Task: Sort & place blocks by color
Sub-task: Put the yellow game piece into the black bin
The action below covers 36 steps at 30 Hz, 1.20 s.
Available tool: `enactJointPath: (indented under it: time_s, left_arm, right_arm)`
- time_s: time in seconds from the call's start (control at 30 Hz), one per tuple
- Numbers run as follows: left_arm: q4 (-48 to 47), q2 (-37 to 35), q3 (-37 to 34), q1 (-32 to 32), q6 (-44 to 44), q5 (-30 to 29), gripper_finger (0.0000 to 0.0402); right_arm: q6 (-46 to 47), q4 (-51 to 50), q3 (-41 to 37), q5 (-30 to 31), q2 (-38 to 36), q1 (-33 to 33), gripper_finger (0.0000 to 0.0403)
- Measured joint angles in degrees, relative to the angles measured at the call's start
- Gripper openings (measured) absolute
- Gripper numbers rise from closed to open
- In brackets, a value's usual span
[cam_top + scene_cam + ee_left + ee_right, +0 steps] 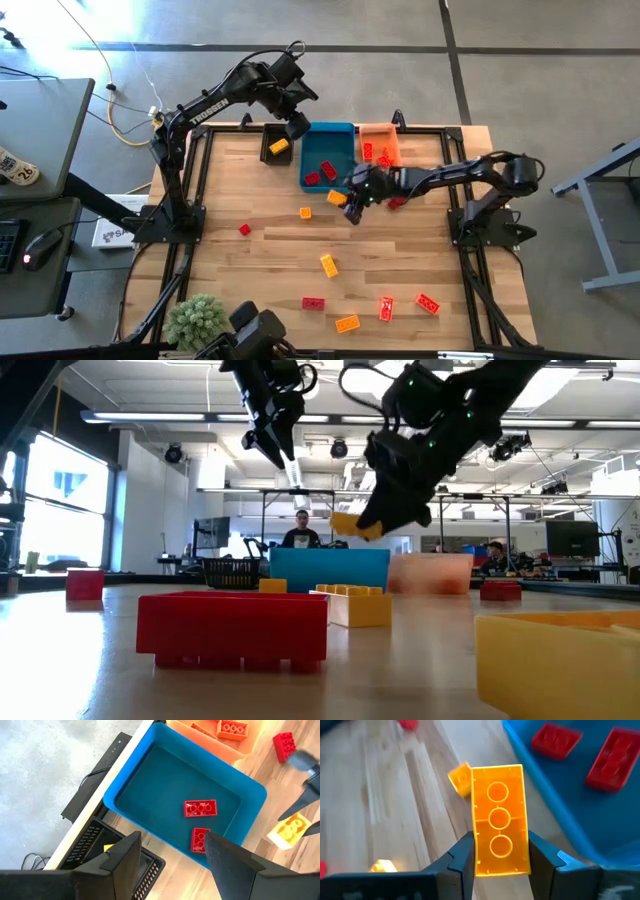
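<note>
A robotics lab: concrete floor (520,60), ceiling strip lights (150,418), monitors (572,538) behind.

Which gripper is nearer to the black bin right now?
Left. The left gripper hovers open just beside the black bin, while the right gripper, holding a yellow block, is beside the blue bin.

Grey concrete floor (400,25) seen around wooden table (270,255). Desk (40,110) with keyboard and mouse (40,247) placed beside table. Small green plant (196,320) set at table edge. Large windows (60,495) and long ceiling lights (180,417) shown in room; two people seated at far desks.
</note>
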Motion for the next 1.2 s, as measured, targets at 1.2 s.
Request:
enactJointPath:
  time_s: [1.2]
  left_arm:
    - [-0.31, 2.38, -2.8, -22.02, 1.05, 9.37, 0.0207]
  right_arm:
    - [-10.32, -10.96, 0.06, -16.12, -9.68, -4.36, 0.0112]
